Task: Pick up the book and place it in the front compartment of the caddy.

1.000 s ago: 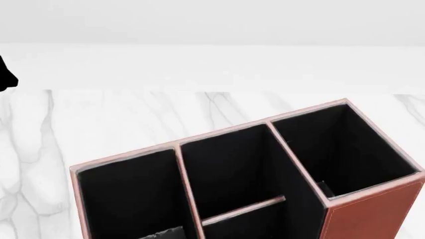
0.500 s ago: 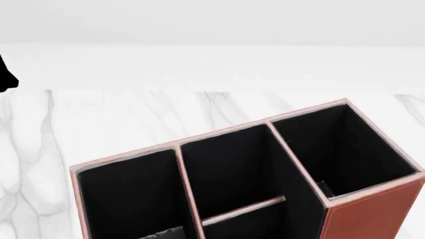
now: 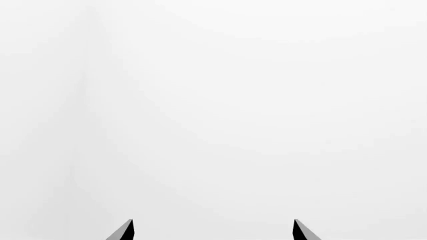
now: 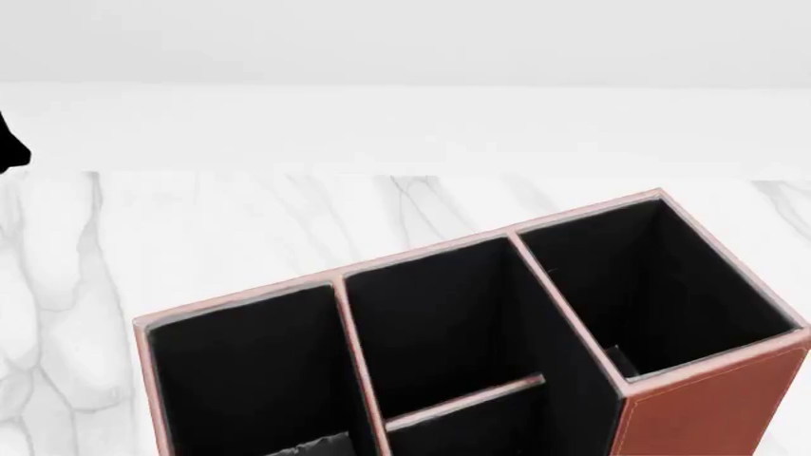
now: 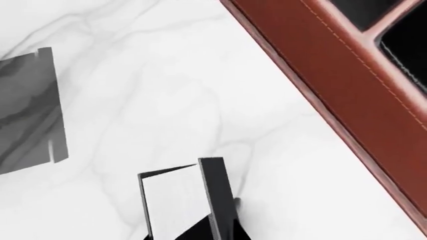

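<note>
The reddish-brown caddy [image 4: 709,408] fills the lower head view, with black lining and pale pink rims. A low pink-rimmed divider [image 4: 464,400] splits its middle section into two cells. The front compartment is one of these; I cannot tell which. The black-covered book [image 5: 175,200] with white page edges stands over the marble beside the caddy's outer wall [image 5: 347,95] in the right wrist view. My right gripper [image 5: 212,229] is shut on the book's near end. My left gripper [image 3: 212,231] is open, facing blank white, holding nothing. Neither gripper's jaws show in the head view.
The caddy stands on a white marble table [image 4: 254,218] whose far edge meets a white wall. A black arm part [image 4: 10,142] shows at the head view's left edge. A grey flat slab [image 5: 27,110] lies on the marble away from the book.
</note>
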Controlling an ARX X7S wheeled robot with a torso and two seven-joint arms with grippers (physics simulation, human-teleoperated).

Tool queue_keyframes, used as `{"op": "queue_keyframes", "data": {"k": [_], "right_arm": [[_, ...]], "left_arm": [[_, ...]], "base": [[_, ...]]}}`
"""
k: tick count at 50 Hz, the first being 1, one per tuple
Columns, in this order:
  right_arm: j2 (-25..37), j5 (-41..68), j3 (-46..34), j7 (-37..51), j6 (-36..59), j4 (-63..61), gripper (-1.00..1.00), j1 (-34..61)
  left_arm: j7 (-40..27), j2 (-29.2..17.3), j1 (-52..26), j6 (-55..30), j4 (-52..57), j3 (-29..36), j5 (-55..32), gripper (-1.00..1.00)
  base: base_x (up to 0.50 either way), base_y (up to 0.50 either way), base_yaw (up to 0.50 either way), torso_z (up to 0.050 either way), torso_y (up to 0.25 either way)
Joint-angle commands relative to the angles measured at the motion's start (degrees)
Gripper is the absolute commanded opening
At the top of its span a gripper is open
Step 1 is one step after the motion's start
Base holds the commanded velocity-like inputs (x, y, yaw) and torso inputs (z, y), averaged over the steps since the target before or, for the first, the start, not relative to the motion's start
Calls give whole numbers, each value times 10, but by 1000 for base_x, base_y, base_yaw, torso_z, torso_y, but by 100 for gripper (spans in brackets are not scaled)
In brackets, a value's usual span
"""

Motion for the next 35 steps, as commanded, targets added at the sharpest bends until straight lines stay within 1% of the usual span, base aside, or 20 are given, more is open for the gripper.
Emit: {"op": "queue_keyframes", "data": {"k": [1,9,11,13,15,22,25,27,32,33,35], "right_arm": [[3,-16,-7,-1,-11,3,-100,-17],[2,21,36,3,-1,-9,-100,-6],[-2,56,77,4,12,-22,-100,13],[4,57,78,-3,15,-32,-100,23],[1,67,98,1,8,-33,-100,27],[8,84,127,-16,2,-48,-100,67],[8,97,146,-22,3,-57,-100,91],[3,115,150,-25,37,-62,-100,120],[-7,137,180,-28,53,-68,-100,172],[-11,151,190,-33,72,-73,-100,205],[-21,170,198,-32,102,-71,-100,239]], "left_arm": [[-2,-2,-2,-1,0,0,-3,100],[-3,-3,-2,1,-2,0,-4,100],[-3,-3,-1,2,-2,1,-3,100],[-3,-3,-1,2,-1,1,-4,100],[-3,-4,-1,2,-1,1,-5,100],[-5,-4,-2,2,-1,2,-5,100],[-5,-4,-1,3,-1,4,-5,100],[-6,-3,-1,3,-1,4,-6,100],[-6,-3,0,4,-2,6,-5,100],[-6,-3,0,4,-2,6,-5,100],[-7,-3,0,4,-1,7,-5,100]], "base": [[0,0,0,0,0],[0,0,0,0,0],[0,0,0,0,0],[0,0,0,0,0],[0,0,0,0,0],[0,0,0,0,0],[0,0,0,0,0],[0,0,0,0,0],[0,0,0,0,0],[0,0,0,0,0],[0,0,0,0,0]]}}
